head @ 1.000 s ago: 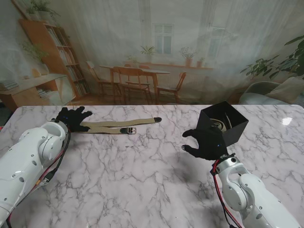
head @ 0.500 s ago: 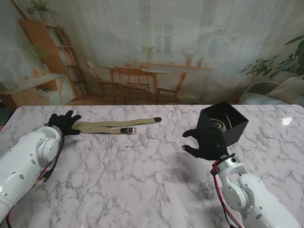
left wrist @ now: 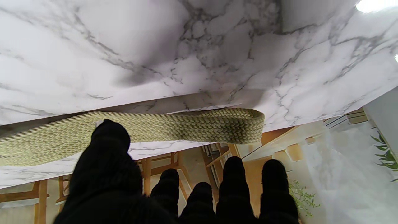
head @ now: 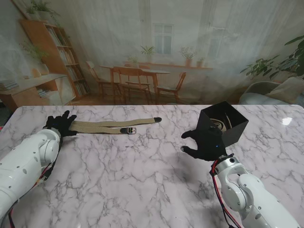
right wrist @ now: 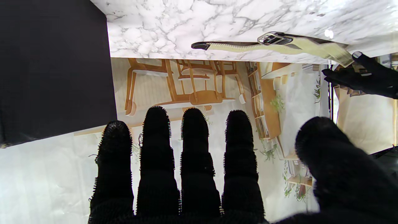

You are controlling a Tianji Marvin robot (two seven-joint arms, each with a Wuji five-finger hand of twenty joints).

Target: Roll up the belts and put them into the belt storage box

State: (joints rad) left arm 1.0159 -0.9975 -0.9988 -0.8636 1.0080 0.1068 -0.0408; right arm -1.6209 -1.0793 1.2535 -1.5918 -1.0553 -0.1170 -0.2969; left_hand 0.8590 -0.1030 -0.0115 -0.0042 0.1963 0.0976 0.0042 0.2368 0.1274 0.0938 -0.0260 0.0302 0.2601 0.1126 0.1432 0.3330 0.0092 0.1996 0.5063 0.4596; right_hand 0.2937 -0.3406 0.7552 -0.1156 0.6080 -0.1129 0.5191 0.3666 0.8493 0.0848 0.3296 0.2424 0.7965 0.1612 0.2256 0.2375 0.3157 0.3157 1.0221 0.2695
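Your left hand [head: 60, 124] has slid back off the belt [head: 111, 126] to its folded end, fingers spread, gripping nothing; rolling can start there. The belt lies flat on the counter [head: 142, 175]. Your right hand [head: 204, 144] waits open beside the box [head: 223, 124].

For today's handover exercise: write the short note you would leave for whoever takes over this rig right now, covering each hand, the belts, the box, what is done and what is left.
Left hand: open, fingers spread at the folded end of the tan belt; no grip yet.
Right hand: open, holding nothing, beside the black storage box.
The tan belt lies flat and unrolled across the far side of the marble table. The box stands on the right, tilted; something coiled, probably a belt, shows inside.
Left to do: roll the tan belt and put it in the box.
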